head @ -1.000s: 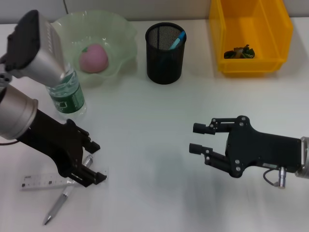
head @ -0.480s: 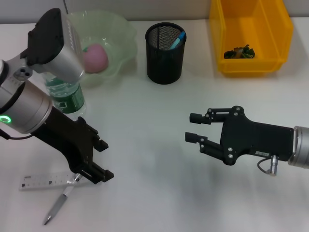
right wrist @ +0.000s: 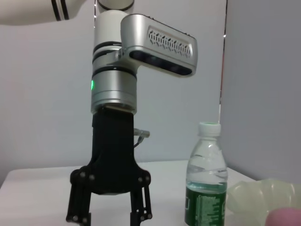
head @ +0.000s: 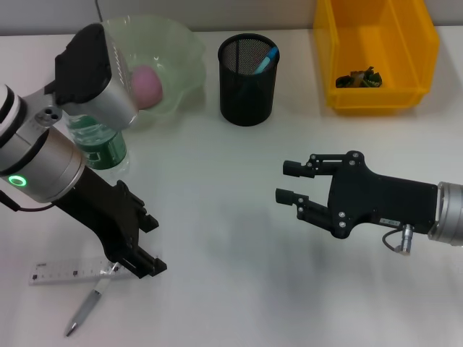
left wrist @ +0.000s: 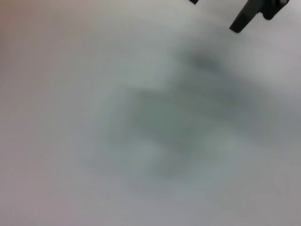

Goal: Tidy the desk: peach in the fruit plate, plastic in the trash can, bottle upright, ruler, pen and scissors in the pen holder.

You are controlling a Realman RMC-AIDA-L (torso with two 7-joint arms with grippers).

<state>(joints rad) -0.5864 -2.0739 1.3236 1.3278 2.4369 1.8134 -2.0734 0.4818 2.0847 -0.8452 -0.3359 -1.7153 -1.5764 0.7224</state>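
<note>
At nine o'clock, the open, empty left gripper (head: 134, 249) hangs over the clear plastic ruler (head: 61, 272) and silver pen (head: 85, 309). The right wrist view shows the clear green-labelled bottle (right wrist: 204, 176) upright. At three o'clock, the right gripper (head: 291, 181) hovers open, empty.

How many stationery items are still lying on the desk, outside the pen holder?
2: the ruler near the desk's front left edge, and the pen beside it, both partly under the left gripper. More may be hidden beneath that arm.
</note>
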